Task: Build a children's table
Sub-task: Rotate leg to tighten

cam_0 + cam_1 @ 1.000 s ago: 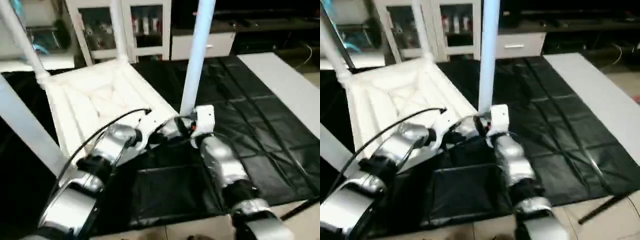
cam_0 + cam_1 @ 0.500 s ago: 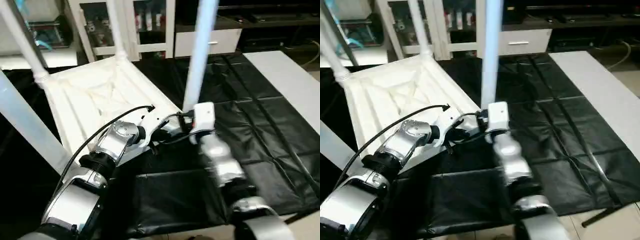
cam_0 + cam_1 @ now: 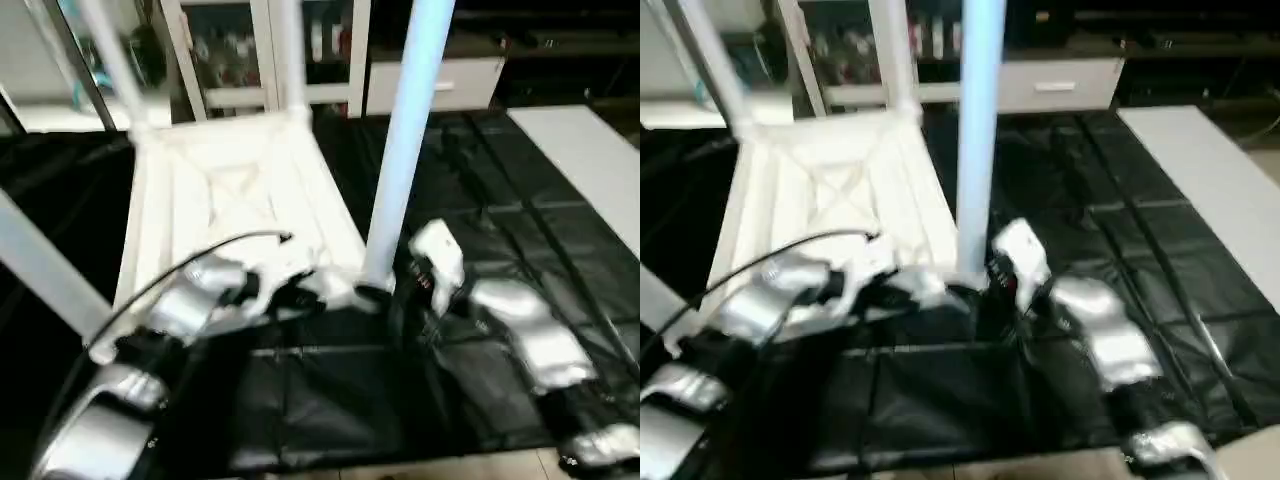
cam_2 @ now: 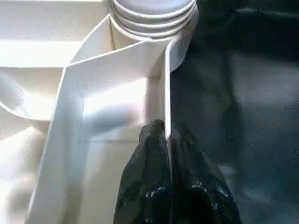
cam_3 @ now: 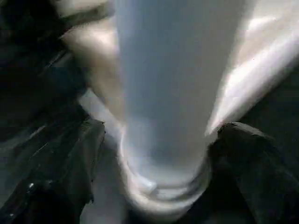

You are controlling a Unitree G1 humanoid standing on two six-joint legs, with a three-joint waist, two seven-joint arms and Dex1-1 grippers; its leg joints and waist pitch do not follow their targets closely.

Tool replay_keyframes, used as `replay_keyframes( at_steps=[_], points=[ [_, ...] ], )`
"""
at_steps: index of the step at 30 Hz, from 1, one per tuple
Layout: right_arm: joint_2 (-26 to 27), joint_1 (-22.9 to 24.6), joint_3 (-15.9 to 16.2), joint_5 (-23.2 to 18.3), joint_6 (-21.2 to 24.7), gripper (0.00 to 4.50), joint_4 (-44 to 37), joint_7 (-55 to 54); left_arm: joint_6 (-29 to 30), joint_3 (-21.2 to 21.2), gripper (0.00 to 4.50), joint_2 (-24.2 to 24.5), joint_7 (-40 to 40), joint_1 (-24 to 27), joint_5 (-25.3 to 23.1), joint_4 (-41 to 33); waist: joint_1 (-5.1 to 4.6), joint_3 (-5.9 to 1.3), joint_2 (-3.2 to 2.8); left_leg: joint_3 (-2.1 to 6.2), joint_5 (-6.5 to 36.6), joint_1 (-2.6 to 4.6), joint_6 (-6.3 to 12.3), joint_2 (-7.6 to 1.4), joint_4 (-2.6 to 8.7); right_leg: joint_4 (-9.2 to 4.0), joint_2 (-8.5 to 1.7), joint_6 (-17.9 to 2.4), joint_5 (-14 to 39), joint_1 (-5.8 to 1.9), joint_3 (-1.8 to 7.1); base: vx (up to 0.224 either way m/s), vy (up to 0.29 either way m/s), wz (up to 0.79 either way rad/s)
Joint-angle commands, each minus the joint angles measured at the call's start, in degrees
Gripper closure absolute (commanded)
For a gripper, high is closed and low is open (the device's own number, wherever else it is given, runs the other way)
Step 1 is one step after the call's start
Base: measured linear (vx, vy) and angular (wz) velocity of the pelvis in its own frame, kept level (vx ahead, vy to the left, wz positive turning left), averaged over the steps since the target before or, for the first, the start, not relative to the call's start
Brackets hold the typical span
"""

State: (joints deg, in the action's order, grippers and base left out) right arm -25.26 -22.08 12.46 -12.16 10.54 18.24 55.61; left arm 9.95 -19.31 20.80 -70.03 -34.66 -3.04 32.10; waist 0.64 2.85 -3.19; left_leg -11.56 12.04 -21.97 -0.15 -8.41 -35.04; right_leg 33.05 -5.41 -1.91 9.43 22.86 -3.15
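On the black-draped worktop [image 3: 520,250] the children's table lies upside down, its white top [image 3: 240,215] showing its ribbed underside, with the legs standing up out of the corner sockets. The nearest leg [image 3: 400,170] rises from the corner closest to the robot on its right side; two more legs [image 3: 112,60] stand at the far corners, and another leg [image 3: 45,270] slants across the picture's left edge.

The left tool [image 4: 167,140] is at the near edge of the top, close to the socket of the nearest leg. In the left wrist view its two black fingers [image 4: 149,163] are pressed together on a thin upright rib of the top's edge wall, one finger on each side of it, so the tool is clamped on the top.

The right tool [image 5: 159,154] is down at the foot of the nearest leg. In the right wrist view its fingers [image 5: 81,154] stand wide apart on either side of the leg's flared end, with the leg between them; whether either finger touches the leg I cannot tell.

Behind the worktop stand white cabinets with glass doors [image 3: 225,50], and a pale floor strip [image 3: 590,160] runs along the robot's right.
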Motion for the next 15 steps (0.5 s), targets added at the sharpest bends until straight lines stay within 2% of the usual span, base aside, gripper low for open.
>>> replay_keyframes(
  at_steps=[1,2,4,7,13,15],
  points=[
    [-1.58,0.10,1.29,-1.37,0.97,0.26,-2.22,4.72,2.48,-4.93,4.50,0.34,-5.97,2.47,0.45,-1.94,0.28,-3.52,0.21,2.22,13.71,1.47,3.60,-5.30,5.38,-3.03,-3.82,-13.58,11.56,-2.31,2.30,0.000,0.000,0.00],
    [-2.11,0.06,1.09,-1.84,1.33,0.26,-2.30,5.58,3.42,-5.23,4.50,0.75,-6.88,3.03,0.80,-3.17,0.39,-3.50,-0.30,2.23,14.03,1.61,3.30,-5.29,5.39,-3.04,-3.78,-13.58,11.75,-2.19,2.31,0.000,0.000,0.00],
    [-2.61,0.01,1.03,-2.32,1.66,0.26,-2.54,6.65,3.97,-5.40,4.50,1.07,-7.16,3.51,0.88,-4.14,0.55,-3.51,0.01,2.12,14.46,1.75,2.71,-5.24,5.42,-3.17,-3.64,-13.42,11.89,-2.07,2.37,0.000,0.000,0.00],
    [-3.16,0.01,0.98,-2.65,2.41,0.26,-3.13,8.12,4.26,-5.27,4.50,1.29,-7.13,4.01,0.76,-4.91,1.03,-3.54,0.04,2.14,13.96,1.73,2.31,-5.23,5.46,-3.10,-3.65,-13.05,11.62,-2.09,2.42,0.000,0.000,0.00],
    [-2.62,-0.74,1.05,-2.66,2.81,0.26,-1.55,9.57,5.03,-5.20,4.50,1.07,-5.60,3.69,-0.01,-4.78,1.25,-3.64,0.11,2.20,13.24,1.59,2.42,-5.07,5.32,-3.09,-3.76,-12.98,11.38,-2.21,2.34,0.000,0.000,0.00],
    [-2.62,-0.75,1.28,-2.50,2.66,0.51,-1.40,9.78,5.23,-5.22,4.50,1.12,-5.57,3.70,0.09,-4.97,1.24,-3.67,0.14,2.22,13.07,1.60,2.44,-5.06,5.31,-3.07,-3.74,-12.95,11.38,-2.23,2.34,0.000,0.000,0.00]
  ],
)
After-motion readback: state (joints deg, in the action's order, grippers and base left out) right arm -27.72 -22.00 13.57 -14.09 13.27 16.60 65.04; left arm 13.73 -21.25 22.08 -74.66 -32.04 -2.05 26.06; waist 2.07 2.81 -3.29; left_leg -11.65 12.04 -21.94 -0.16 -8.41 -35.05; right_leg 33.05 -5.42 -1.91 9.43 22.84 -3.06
